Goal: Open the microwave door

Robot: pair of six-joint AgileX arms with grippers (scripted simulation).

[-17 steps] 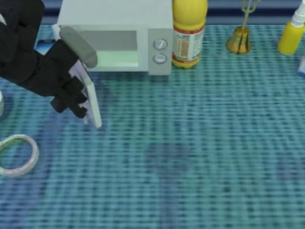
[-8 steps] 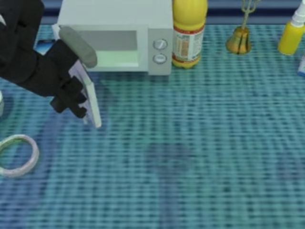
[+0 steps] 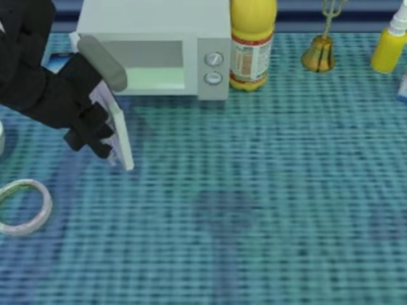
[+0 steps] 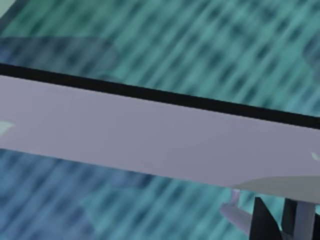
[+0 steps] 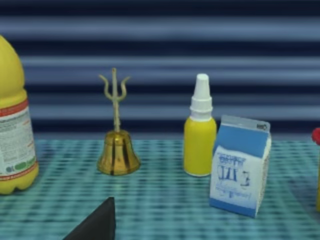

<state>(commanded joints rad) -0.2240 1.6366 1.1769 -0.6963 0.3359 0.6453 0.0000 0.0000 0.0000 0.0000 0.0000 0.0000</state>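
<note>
Left claw point(image 3: 105, 136) clamped on the microwave door point(image 3: 121, 136) (edge-on), swung slightly farther left of the microwave point(image 3: 152, 47) than before.

1. the microwave point(image 3: 152, 19) looks like matt pale plastic, its two knobs point(image 3: 213, 68) a brushed silver metal.
2. the microwave door point(image 3: 121, 136), swung out from the microwave, is smooth and matt.
3. the table point(image 3: 267, 203) wears a woven teal cloth, rough-textured.
4. right of the microwave, the yellow bottle point(image 3: 252, 38) is glossy plastic with a paper label.
5. the bell point(image 5: 118, 150) beyond it shines like polished brass.
6. the carton point(image 5: 240, 167) looks like printed paper.
</note>
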